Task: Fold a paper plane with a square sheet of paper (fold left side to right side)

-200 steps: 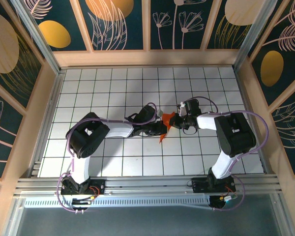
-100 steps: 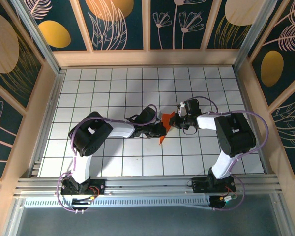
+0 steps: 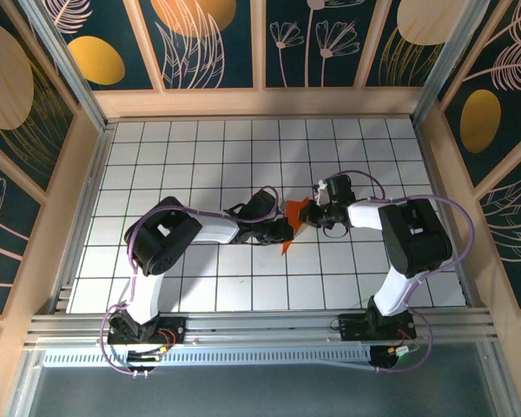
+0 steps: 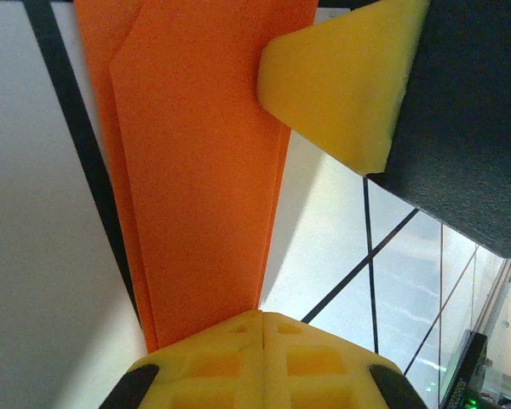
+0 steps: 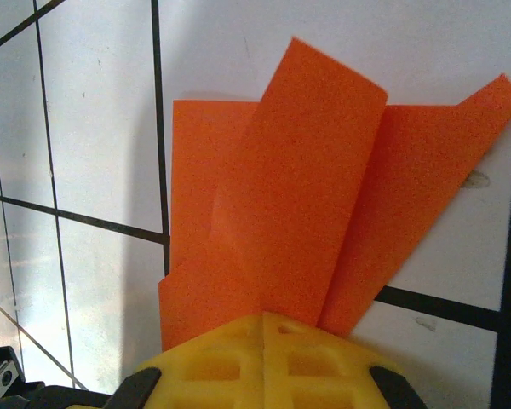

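Note:
The paper plane [image 3: 293, 210] is bright orange paper folded into a narrow creased shape, lying on the white grid table between my two grippers, with its pointed tip toward the near edge. My left gripper [image 3: 286, 228] comes in from the left. In the left wrist view its yellow jaws [image 4: 262, 313] are shut on the long folded strip [image 4: 196, 170]. My right gripper [image 3: 312, 214] comes in from the right. In the right wrist view it [image 5: 264, 315] is shut on the layered flaps [image 5: 298, 196]. One of the right gripper's yellow fingertips [image 4: 341, 85] touches the paper's edge.
The white grid table [image 3: 200, 148] stretches to wooden walls at the back and sides [image 3: 260, 100]. A metal rail [image 3: 260, 326] with both arm bases runs along the near edge. The two arms meet over the table's middle.
The left arm's elbow has shifted slightly to the right. Both grippers and the orange paper have stayed where they were.

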Action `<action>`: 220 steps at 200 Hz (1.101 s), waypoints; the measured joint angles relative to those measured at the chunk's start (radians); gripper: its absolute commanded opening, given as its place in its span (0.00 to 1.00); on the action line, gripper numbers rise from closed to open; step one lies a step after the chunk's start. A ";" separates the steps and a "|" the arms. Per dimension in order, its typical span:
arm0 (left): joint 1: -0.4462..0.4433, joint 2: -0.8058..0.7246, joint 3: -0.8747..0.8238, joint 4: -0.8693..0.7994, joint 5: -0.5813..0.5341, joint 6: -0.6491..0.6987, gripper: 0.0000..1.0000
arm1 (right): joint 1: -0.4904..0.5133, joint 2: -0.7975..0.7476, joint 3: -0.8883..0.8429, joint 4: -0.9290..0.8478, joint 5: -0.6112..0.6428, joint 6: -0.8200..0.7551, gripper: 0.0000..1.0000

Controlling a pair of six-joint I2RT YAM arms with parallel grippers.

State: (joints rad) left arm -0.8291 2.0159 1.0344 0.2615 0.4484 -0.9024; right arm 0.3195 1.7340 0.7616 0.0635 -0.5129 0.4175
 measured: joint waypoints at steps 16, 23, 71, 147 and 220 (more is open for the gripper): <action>-0.002 0.000 0.000 0.000 -0.005 0.000 0.00 | -0.002 -0.006 0.002 -0.015 0.000 -0.002 0.00; -0.002 0.000 0.000 0.000 -0.007 0.000 0.00 | -0.003 -0.013 0.002 -0.023 -0.002 -0.002 0.00; -0.003 0.000 0.000 0.000 -0.019 0.000 0.00 | -0.006 -0.130 -0.004 -0.043 -0.008 -0.020 0.00; -0.015 0.000 0.013 -0.020 -0.064 0.002 0.00 | 0.013 -0.188 -0.098 0.021 -0.041 -0.008 0.00; -0.016 0.000 0.018 -0.028 -0.068 0.008 0.00 | 0.053 -0.113 -0.097 0.084 -0.050 0.018 0.00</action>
State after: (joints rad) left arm -0.8448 2.0159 1.0519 0.2337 0.3809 -0.8940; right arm 0.3729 1.6211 0.6643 0.1478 -0.5625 0.4358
